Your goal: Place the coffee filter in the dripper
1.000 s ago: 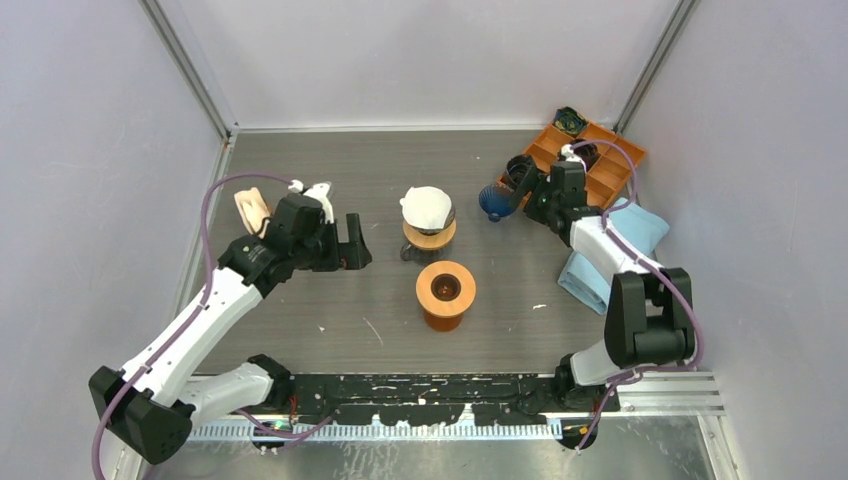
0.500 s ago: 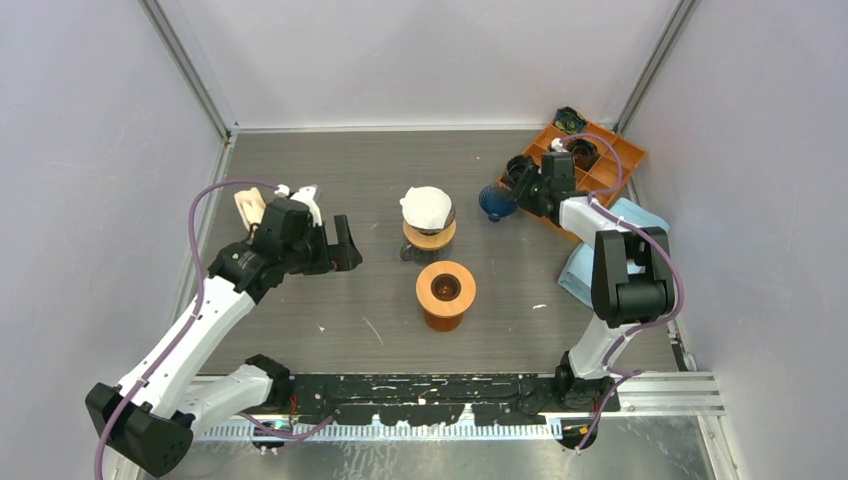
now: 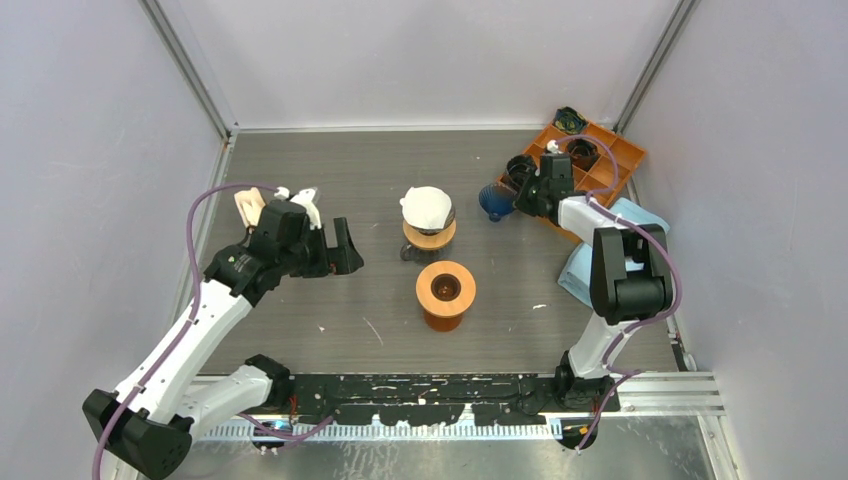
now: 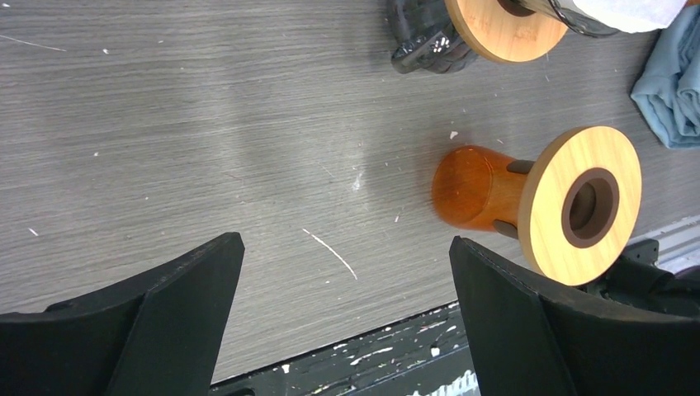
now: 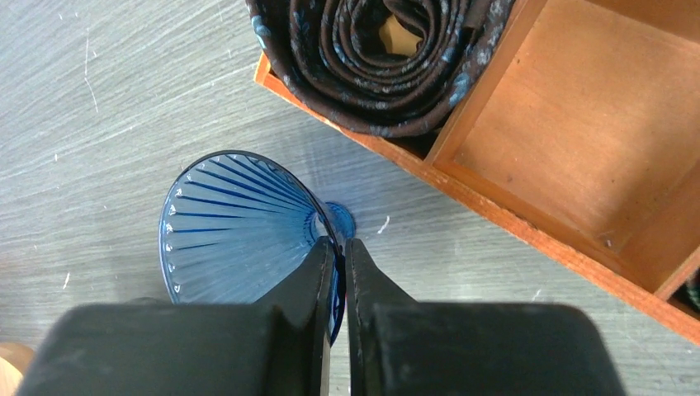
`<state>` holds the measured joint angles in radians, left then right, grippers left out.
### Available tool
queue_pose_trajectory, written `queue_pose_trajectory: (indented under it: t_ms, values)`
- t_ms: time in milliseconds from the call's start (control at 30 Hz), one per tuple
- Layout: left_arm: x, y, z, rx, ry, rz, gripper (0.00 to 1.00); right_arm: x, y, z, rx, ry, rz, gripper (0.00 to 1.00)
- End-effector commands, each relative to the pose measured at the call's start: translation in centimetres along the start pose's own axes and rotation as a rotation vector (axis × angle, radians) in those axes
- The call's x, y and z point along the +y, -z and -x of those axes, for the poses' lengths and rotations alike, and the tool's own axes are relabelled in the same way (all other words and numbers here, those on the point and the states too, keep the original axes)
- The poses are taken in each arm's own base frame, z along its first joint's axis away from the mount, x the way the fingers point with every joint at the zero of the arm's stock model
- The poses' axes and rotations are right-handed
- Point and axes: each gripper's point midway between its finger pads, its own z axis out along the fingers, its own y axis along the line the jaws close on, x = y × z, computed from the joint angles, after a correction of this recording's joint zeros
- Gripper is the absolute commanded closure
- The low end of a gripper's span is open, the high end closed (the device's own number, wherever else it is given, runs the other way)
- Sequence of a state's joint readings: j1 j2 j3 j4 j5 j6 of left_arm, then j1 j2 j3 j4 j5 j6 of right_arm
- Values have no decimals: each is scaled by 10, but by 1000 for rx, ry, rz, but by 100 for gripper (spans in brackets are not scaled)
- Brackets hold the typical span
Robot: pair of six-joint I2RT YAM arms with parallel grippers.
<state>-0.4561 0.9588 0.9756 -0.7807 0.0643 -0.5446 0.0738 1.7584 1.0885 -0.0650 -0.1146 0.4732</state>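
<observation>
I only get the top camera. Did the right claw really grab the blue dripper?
Observer: Yes. The right wrist view shows the right gripper pinching the dripper by its wall, one finger inside the cone, one outside.
Operator: What's in the box beside it?
Observer: A rolled dark patterned cloth fills its nearest compartment.
Operator: Is the next one full too?
Observer: No, only bare wood shows there.

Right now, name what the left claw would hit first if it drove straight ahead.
The left claw would probably meet bare table, just beside the orange stand; depth is unclear.
</observation>
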Motion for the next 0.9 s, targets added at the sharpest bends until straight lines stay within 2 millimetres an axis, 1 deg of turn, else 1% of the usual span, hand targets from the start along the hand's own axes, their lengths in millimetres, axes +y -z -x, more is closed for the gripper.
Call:
queue_pose_trajectory:
  t_ms: [0, 167, 267, 567, 700, 800, 867]
  values:
    - [-13, 7, 2, -7, 12, -73, 1, 21, 30, 34, -87, 44, 62, 99]
    - [-24, 11, 1, 8, 31, -123, 1, 25, 54, 31, -84, 62, 72, 99]
    - [-31, 13, 0, 15, 50, -157, 1, 30, 76, 31, -93, 71, 88, 99]
    - [-54, 18, 5, 38, 116, -256, 1, 42, 142, 16, -64, 128, 115, 99]
    - [-67, 20, 9, 45, 158, -311, 4, 56, 171, 10, -61, 153, 162, 99]
    - [-76, 23, 17, 26, 180, -347, 5, 66, 191, 8, -56, 186, 183, 99]
    - [-83, 24, 20, 26, 190, -370, 6, 76, 203, 5, -42, 212, 207, 99]
